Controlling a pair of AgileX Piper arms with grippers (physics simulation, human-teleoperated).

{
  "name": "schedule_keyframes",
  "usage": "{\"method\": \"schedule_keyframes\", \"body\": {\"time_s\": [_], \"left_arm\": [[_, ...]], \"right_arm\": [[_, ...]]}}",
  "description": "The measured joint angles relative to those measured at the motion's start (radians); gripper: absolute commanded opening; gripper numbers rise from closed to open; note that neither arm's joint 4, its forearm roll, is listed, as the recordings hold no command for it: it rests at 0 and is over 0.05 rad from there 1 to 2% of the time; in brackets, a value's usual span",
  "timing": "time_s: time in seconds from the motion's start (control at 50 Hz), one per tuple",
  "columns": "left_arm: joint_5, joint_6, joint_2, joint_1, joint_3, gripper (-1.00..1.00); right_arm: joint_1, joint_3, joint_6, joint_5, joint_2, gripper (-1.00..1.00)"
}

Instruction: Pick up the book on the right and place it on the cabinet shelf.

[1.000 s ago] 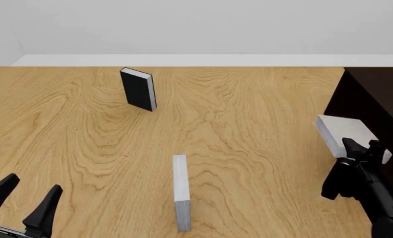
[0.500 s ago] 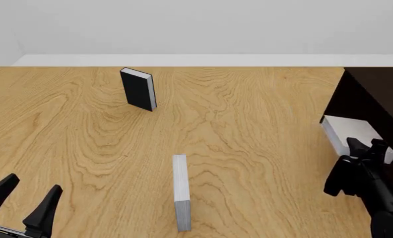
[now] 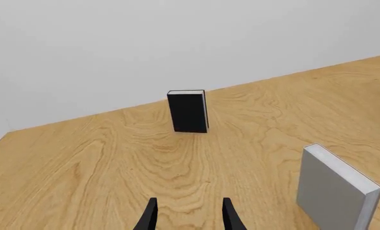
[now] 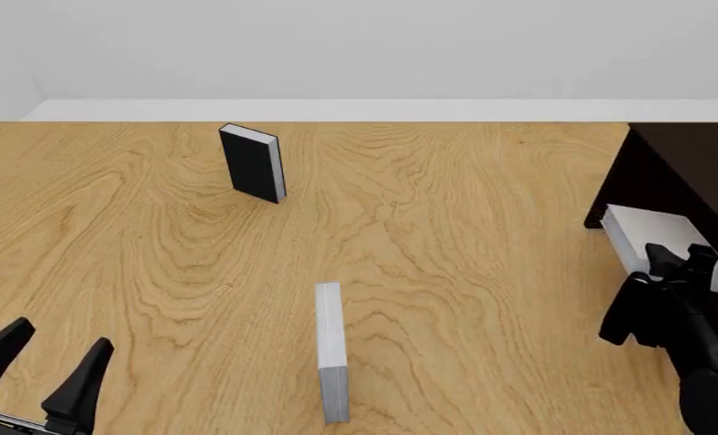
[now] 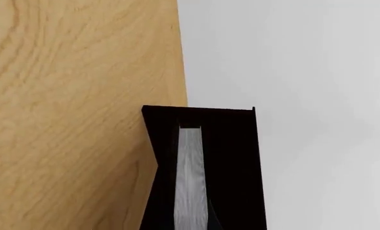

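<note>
My right gripper [image 4: 678, 261] is shut on the pale silver-grey book [image 4: 647, 234] and holds it tilted above the table at the right edge. The book's far end overlaps the front of the very dark cabinet [image 4: 685, 168]. In the right wrist view the book [image 5: 190, 172] shows edge-on between my dark fingers, in front of the cabinet [image 5: 238, 153]. The shelf board itself is too dark to make out. My left gripper [image 4: 44, 373] is open and empty at the near left; it also shows in the left wrist view [image 3: 188, 218].
A black-covered book [image 4: 253, 163] stands upright at the far left-centre, also in the left wrist view [image 3: 188, 111]. A narrower pale grey book [image 4: 329, 349] stands on edge near the front centre, also in the left wrist view [image 3: 334, 189].
My right gripper has carried the book to the right, closer to the cabinet, so the book now overlaps its front. The left arm and the other books have not moved.
</note>
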State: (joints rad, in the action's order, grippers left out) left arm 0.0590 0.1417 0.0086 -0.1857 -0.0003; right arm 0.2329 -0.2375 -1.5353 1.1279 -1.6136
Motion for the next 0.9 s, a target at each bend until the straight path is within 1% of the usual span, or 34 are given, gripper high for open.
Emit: {"method": "schedule_keyframes", "body": {"time_s": [0.4,0.9], "left_arm": [[0.002,0.0,0.001,0.0,0.0,1.0],[0.001,0.004,0.0,0.001,0.0,1.0]], "right_arm": [[0.039,-0.038,0.006,-0.022,-0.021,-1.0],[0.051,-0.111,0.019,-0.083,-0.05,-1.0]]}}
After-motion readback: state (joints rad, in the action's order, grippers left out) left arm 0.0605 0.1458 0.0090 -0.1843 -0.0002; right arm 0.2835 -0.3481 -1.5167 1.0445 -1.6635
